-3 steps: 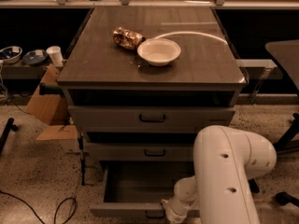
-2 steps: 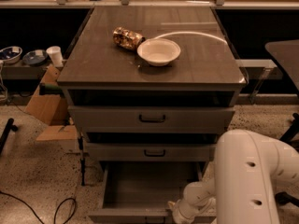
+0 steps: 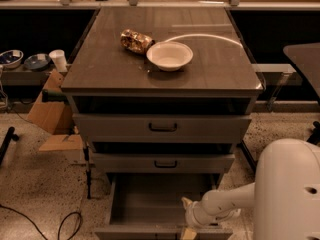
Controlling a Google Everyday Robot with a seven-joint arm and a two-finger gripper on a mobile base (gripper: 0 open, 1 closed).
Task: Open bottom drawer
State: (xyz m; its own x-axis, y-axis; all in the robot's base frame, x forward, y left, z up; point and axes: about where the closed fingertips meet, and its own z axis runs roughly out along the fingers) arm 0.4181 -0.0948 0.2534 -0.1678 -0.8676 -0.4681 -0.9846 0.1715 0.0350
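The bottom drawer (image 3: 150, 206) of the grey cabinet stands pulled out, and its empty grey inside shows. Its front (image 3: 135, 232) lies along the lower edge of the view, and its black handle is partly in sight. My gripper (image 3: 188, 229) is at the drawer's front edge, right of its middle, on the end of the white arm (image 3: 225, 204) that reaches in from the lower right. The mid-width drawer (image 3: 162, 163) and the widest top drawer (image 3: 162, 128) above it are shut.
A white bowl (image 3: 169, 55) and a crumpled snack bag (image 3: 135, 40) lie on the cabinet top (image 3: 100, 69). Cardboard boxes (image 3: 50, 111) stand at the left, and cables (image 3: 65, 224) lie on the floor. A dark table edge (image 3: 305, 59) is at the right.
My white arm has shifted to the right and uncovers more of the open drawer. The gripper stays by the drawer's front edge. The drawer stays pulled out.
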